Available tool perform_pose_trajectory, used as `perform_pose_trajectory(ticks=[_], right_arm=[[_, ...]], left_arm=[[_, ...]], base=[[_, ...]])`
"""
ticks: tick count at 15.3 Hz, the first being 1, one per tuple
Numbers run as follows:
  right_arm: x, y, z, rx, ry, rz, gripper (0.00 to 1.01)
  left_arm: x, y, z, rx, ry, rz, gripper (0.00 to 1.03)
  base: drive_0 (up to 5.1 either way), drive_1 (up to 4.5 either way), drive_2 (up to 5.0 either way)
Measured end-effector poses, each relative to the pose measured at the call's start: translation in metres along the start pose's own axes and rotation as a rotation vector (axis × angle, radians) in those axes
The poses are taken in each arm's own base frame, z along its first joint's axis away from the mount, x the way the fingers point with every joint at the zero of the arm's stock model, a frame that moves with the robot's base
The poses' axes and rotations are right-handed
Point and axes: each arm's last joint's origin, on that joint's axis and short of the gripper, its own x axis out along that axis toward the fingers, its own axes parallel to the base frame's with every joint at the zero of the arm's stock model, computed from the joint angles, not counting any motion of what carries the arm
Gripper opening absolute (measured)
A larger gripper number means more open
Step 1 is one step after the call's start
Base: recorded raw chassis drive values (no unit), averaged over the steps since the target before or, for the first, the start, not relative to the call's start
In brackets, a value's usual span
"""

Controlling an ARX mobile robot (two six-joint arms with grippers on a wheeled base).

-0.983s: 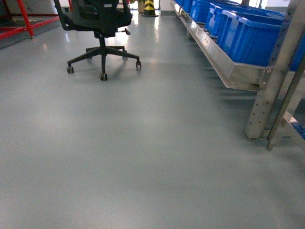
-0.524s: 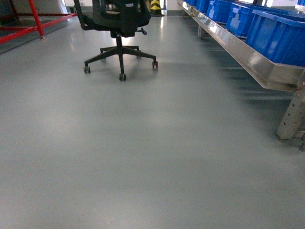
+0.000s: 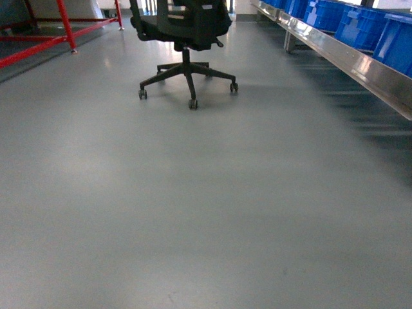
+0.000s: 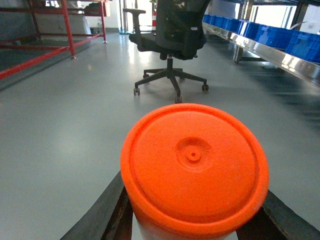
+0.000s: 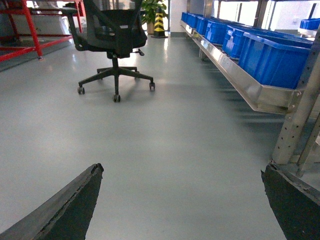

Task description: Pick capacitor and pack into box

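In the left wrist view a cylinder with a round orange cap, the capacitor, fills the lower middle. My left gripper is shut on it, one dark finger on each side of its pale body. In the right wrist view my right gripper is open, its two dark fingers wide apart over bare grey floor with nothing between them. The box is out of view. Neither gripper shows in the head view.
A black office chair on castors stands ahead on the grey floor. A steel rack shelf carrying big blue bins runs along the right, with its upright post near my right gripper. A red metal frame stands at the far left.
The head view has swung to the left: the chair and the rack have slid rightward in the frame, and the rack's upright post has left the view.
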Motion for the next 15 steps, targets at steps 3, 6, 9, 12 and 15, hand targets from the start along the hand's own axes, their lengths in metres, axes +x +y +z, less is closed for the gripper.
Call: perform_pose_trajectory(ticks=[3,6,9,12,15], right_arm=[[0.0,0.0,0.0002,0.0,-0.002,0.0,0.98],[0.0,0.0,0.0002,0.0,-0.002,0.0,0.98],[0.0,0.0,0.0,0.0,0.0,0.0,0.98],[0.0,0.0,0.0001,0.0,-0.002,0.0,0.98],[0.0,0.0,0.0,0.0,0.0,0.0,0.98]], left_arm=[[0.0,0.0,-0.0002,0.0,0.002,0.0,0.44],[0.0,0.0,-0.0002,0.0,0.002,0.0,0.44],[0.0,0.0,-0.0001,0.0,0.002,0.0,0.44],[0.0,0.0,0.0002,0.0,-0.002,0.001,0.44],[0.0,0.0,0.0001,0.0,-0.001,0.0,0.44]], base=[[-4.9,2.51,2.5],[-5.1,2.37,2.4],[-4.9,2.51,2.5],[-5.1,2.37,2.4],[-5.0,2.49,2.5]])
